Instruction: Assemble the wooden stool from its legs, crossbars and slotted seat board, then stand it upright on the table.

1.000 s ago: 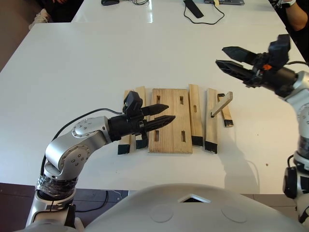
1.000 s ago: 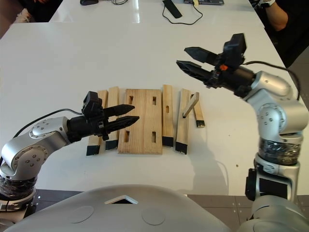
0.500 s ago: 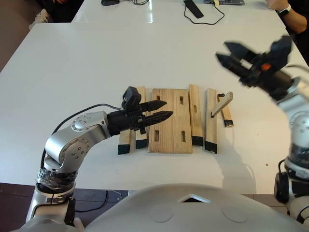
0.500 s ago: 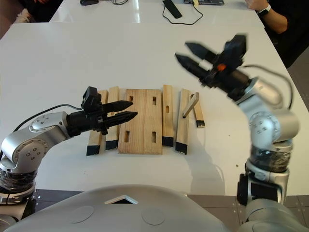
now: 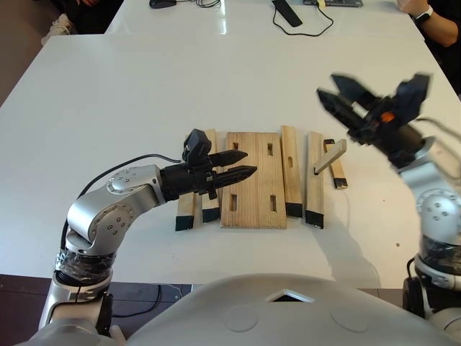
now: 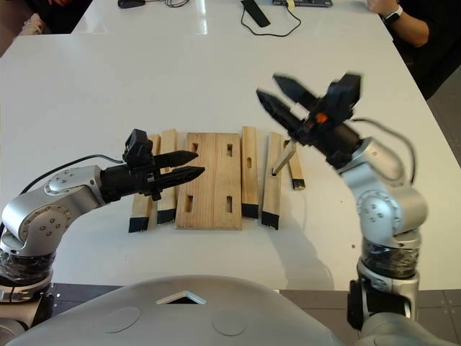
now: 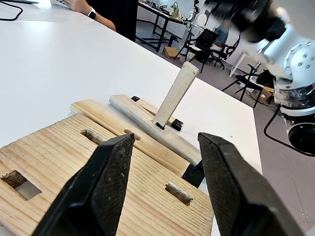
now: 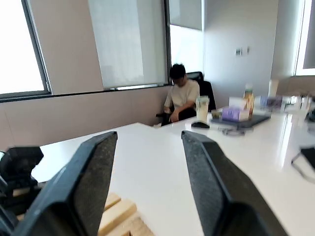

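Left gripper point(image 5: 249, 162), spread and empty, hovers over the left side of the seat board point(image 5: 261, 191); right gripper point(image 5: 327, 86), also spread, hangs raised near the crossbar point(image 5: 330, 156). Parts lie unassembled by the table's point(image 5: 144, 94) near edge, so a first grasp seems next. Left wrist view reveals the crossbar propped at a tilt on a leg point(image 7: 172, 145)

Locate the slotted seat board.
In the eye views, the slotted seat board lies flat on the table, flanked by two legs on each side; the left end effector hovers over its left edge.
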Robot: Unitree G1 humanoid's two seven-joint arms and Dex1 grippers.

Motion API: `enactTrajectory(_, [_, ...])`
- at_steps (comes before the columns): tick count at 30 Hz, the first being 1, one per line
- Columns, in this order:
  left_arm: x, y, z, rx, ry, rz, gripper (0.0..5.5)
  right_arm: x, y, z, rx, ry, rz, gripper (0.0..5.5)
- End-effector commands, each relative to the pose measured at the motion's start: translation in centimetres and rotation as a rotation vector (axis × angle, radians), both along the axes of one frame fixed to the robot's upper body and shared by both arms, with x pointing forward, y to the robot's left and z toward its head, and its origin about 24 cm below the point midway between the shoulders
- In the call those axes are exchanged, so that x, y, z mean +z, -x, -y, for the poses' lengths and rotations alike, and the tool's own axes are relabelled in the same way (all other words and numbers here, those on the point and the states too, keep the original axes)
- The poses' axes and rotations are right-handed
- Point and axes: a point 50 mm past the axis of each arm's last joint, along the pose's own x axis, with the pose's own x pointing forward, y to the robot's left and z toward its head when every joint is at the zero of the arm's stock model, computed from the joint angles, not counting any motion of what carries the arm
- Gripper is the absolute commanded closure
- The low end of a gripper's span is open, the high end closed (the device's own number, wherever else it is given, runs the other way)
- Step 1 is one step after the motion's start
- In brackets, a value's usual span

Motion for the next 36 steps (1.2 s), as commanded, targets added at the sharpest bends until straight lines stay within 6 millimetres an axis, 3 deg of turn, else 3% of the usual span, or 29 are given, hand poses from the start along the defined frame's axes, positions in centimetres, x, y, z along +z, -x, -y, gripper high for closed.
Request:
enactTrajectory(1, [-0.2, 0.4, -0.4, 0.043, -0.013, 0.0, 3.11, -3.3, 3.3, -1.7, 0.181, 0.231, -0.167, 3.09])
enactTrajectory(4, [-0.4, 0.1, -0.5, 0.086, -0.037, 0.012, 3.11, -8.4, 5.4, -0.7, 0.217, 0.461, -0.335, 3.09])
enactTrajectory(6, [-0.3, 0.0, -0.4, 0.1, -0.031, 0.017, 3.11, -10.5, 6.2, 0.4, 0.229, 0.516, -0.404, 3.09])
enactTrajectory(18, [-0.4, -0.1, -0.5, 0.111, -0.039, 0.021, 3.11, -17.3, 6.5, 3.9, 0.17, 0.73, -0.51, 3.09])
enactTrajectory(23, [-0.5, 0.0, -0.7, 0.121, -0.041, 0.02, 3.11, -16.6, 6.6, 5.3, 0.166, 0.746, -0.503, 3.09])
enactTrajectory(31, [-0.8, 1.0, -0.8, 0.176, -0.036, 0.016, 3.11, -10.6, 6.9, 4.6, 0.171, 0.609, -0.443, 3.09])
enactTrajectory(36, [-1.0, 1.7, -1.2, 0.235, -0.035, 0.009, 3.11, -10.9, 7.5, 5.7, -0.145, 0.764, -0.509, 2.51])
